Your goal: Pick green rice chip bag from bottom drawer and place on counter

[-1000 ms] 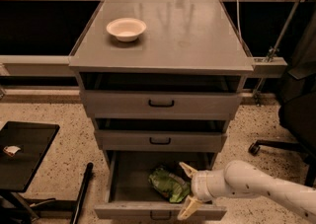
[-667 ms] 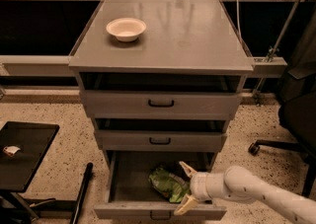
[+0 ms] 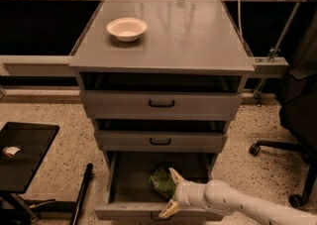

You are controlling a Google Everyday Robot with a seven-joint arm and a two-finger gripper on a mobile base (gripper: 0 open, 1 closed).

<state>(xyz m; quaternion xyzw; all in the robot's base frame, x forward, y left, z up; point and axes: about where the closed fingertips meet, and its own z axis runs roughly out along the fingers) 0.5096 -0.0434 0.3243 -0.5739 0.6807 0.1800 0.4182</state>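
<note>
The green rice chip bag [image 3: 159, 181] lies crumpled in the open bottom drawer [image 3: 126, 185], right of its middle. My gripper [image 3: 171, 193] reaches in from the lower right on a white arm. Its two pale fingers are spread apart: one fingertip [image 3: 173, 173] is at the bag's upper right edge, the other is over the drawer's front. The bag's right part is hidden behind the gripper. The grey counter [image 3: 190, 35] is the cabinet's top and holds a white bowl [image 3: 127, 28] at its back left.
The two upper drawers [image 3: 161, 104] are pulled out slightly. A small black side table [image 3: 22, 154] stands at the left with a white scrap on it. A black pole [image 3: 81, 195] leans beside the cabinet. An office chair [image 3: 297, 120] stands at the right.
My gripper has moved left and deeper into the drawer, up against the bag. The bag has barely moved.
</note>
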